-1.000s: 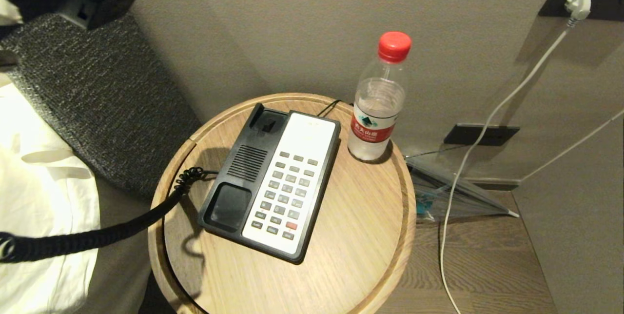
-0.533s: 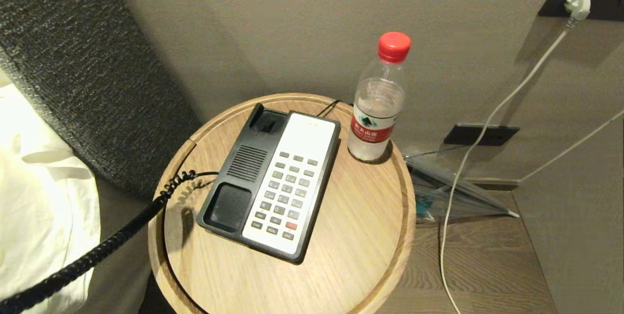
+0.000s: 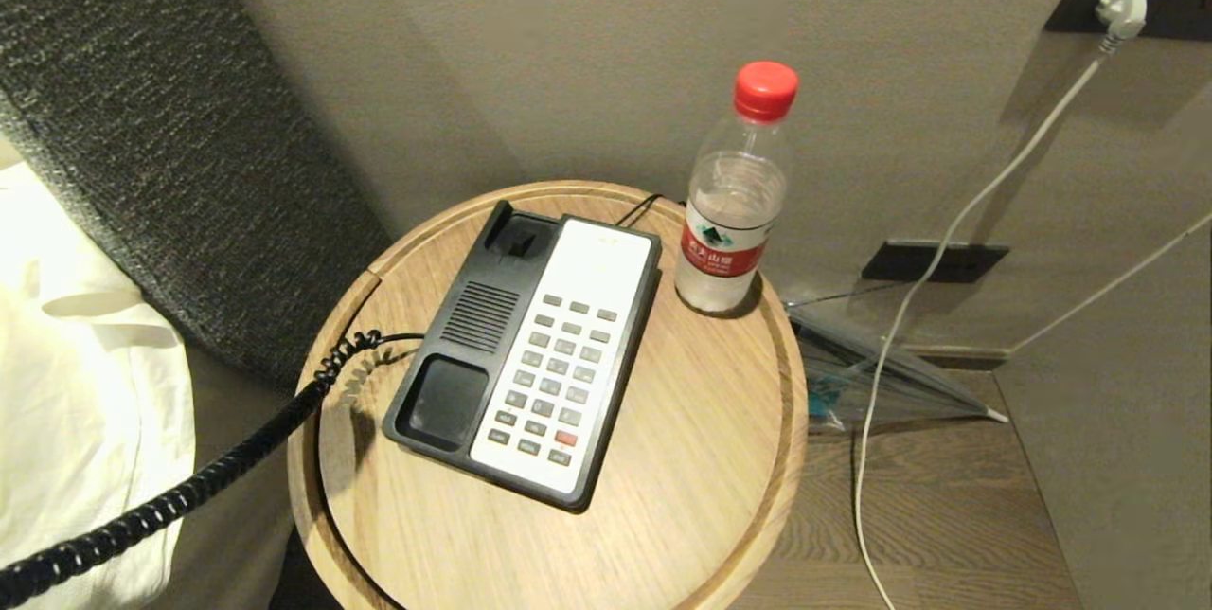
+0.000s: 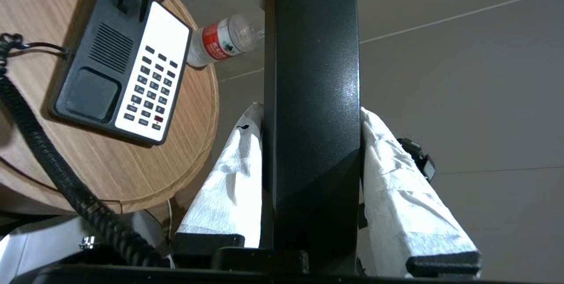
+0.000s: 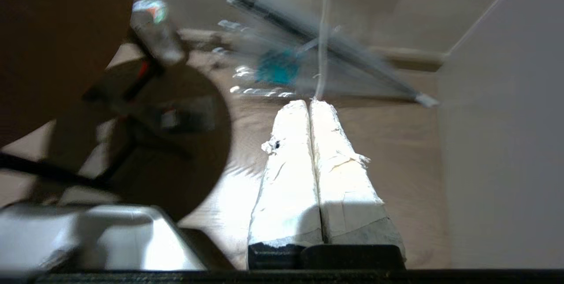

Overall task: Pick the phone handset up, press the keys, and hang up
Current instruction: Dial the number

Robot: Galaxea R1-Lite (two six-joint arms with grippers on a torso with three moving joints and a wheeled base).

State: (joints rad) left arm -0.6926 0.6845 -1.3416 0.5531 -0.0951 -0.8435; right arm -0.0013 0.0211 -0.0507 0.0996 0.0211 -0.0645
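The long black phone handset (image 4: 313,99) stands clamped between the two white-wrapped fingers (image 4: 229,178) of my left gripper (image 4: 310,114), held off to the left of the table and outside the head view. Its black coiled cord (image 3: 170,501) (image 4: 53,160) stretches from the phone base across the table's left rim. The black-and-white phone base (image 3: 530,354) (image 4: 123,63) lies on the round wooden table (image 3: 701,458), its cradle empty and its grey keys (image 3: 559,373) uncovered. My right gripper (image 5: 309,105) hangs shut and empty low beside the table, above the floor.
A water bottle (image 3: 734,193) with a red cap stands just right of the phone base. A dark padded headboard (image 3: 161,165) and white bedding (image 3: 76,402) lie to the left. A white cable (image 3: 909,326) runs from a wall plug down to the floor on the right.
The handset and left gripper have left the head view's top left corner. The coiled cord now runs lower and straighter off the lower left edge.
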